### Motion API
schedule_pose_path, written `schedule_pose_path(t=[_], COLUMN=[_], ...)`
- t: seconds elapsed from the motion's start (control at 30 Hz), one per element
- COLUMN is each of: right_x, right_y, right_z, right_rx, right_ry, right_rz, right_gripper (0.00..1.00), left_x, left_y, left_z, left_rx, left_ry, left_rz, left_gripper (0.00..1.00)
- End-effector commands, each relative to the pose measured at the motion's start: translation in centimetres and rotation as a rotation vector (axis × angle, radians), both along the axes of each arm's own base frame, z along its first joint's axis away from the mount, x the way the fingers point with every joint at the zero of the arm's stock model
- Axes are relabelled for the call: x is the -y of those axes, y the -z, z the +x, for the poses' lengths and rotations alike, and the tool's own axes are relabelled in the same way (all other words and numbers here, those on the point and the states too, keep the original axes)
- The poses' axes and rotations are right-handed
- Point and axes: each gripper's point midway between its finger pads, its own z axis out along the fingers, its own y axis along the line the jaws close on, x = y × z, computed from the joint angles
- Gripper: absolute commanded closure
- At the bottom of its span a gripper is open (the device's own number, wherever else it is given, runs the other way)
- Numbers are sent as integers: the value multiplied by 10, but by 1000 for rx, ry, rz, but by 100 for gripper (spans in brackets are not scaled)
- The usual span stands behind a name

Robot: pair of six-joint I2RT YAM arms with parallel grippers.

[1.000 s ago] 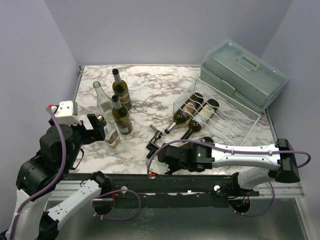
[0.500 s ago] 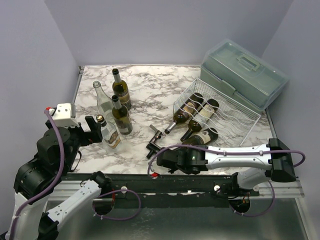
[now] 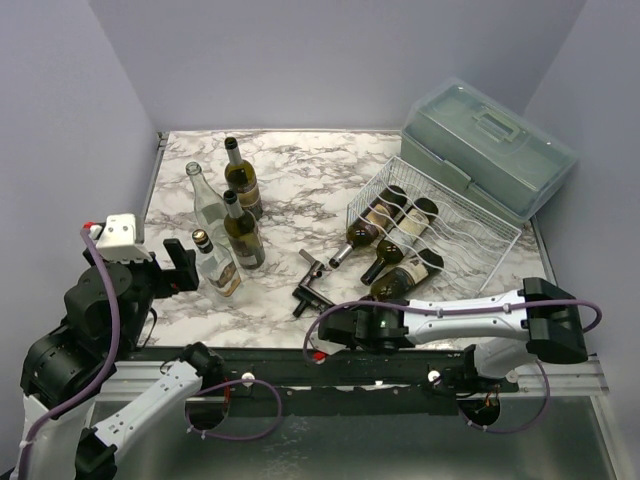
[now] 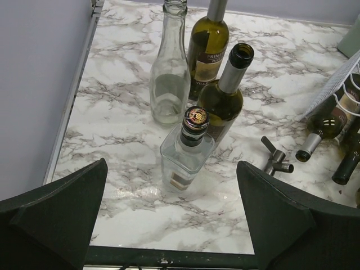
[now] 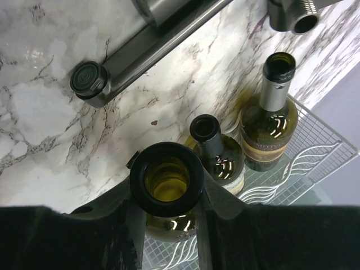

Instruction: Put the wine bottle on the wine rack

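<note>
At the rack's (image 3: 470, 235) near edge, my right jaws straddle the bottle's (image 5: 167, 185) neck; I can't tell if they grip. Left jaws gape wide, empty. Barely cradled, it might roll onto the worktop (image 3: 290, 190).

Marble table (image 3: 300, 180): 4 upright bottles (image 3: 243, 235) at L, metal tool (image 3: 310, 282) mid, wine rack (image 3: 480, 240) + lidded box (image 3: 490, 150) at R.

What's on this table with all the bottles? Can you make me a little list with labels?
Rack: silver wire wine rack, back right, two wine bottles lying in it
Right gripper: closed round the neck of the held wine bottle, its body over the rack's near edge
Left gripper: open, empty, facing the capped clear bottle
Standing at left: two dark green bottles, a clear glass bottle, the capped one
Also: metal tool, lidded plastic box
</note>
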Motion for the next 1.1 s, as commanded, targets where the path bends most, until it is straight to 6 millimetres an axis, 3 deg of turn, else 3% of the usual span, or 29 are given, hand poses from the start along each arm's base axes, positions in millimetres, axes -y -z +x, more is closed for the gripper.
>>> schedule_pose_path(t=[0.0,0.67,1.07], right_x=[17,50,64], right_y=[-4,23,20], right_z=[24,66,85], right_rx=[176,280,351], right_ry=[-26,-29,-91], right_rz=[-129,-208,-210], right_gripper=[100,99,100], left_x=[-11,-17,-20], left_y=[0,-1,2], left_z=[-7,-19,-21], left_rx=[13,44,54], left_ry=[-20,1,4], left_rz=[26,-2,6], left_gripper=[1,1,1])
